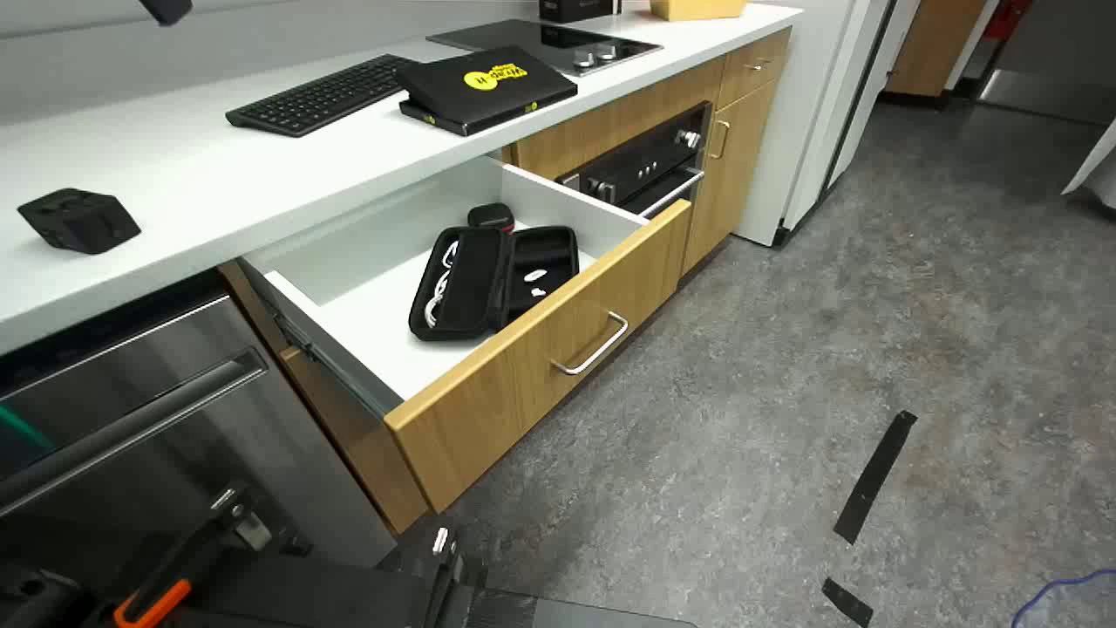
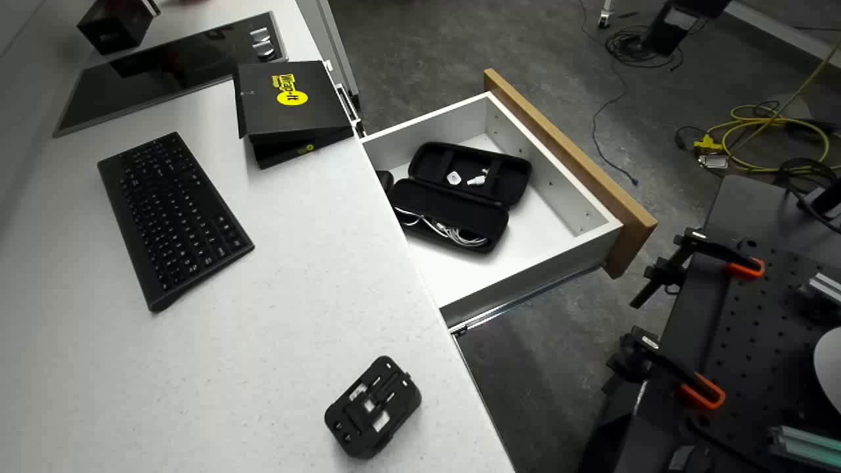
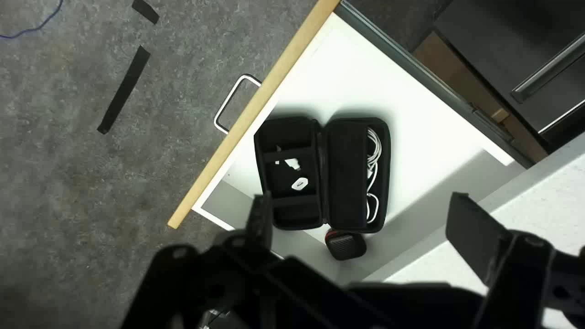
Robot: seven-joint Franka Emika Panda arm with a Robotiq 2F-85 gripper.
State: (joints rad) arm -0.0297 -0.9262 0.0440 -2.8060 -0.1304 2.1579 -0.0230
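Two jaws of my black gripper (image 3: 362, 219) stand apart, empty. Mid-frame, the rectangular black fabric-look case (image 3: 332, 176) seems light, semi-stiff, best held by its rim.

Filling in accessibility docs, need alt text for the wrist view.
Open, empty gripper above a pulled-out white drawer, which holds an open black case with white cables and small white pieces inside. A smaller black item with a red edge lies beside it; gray floor shows at left.
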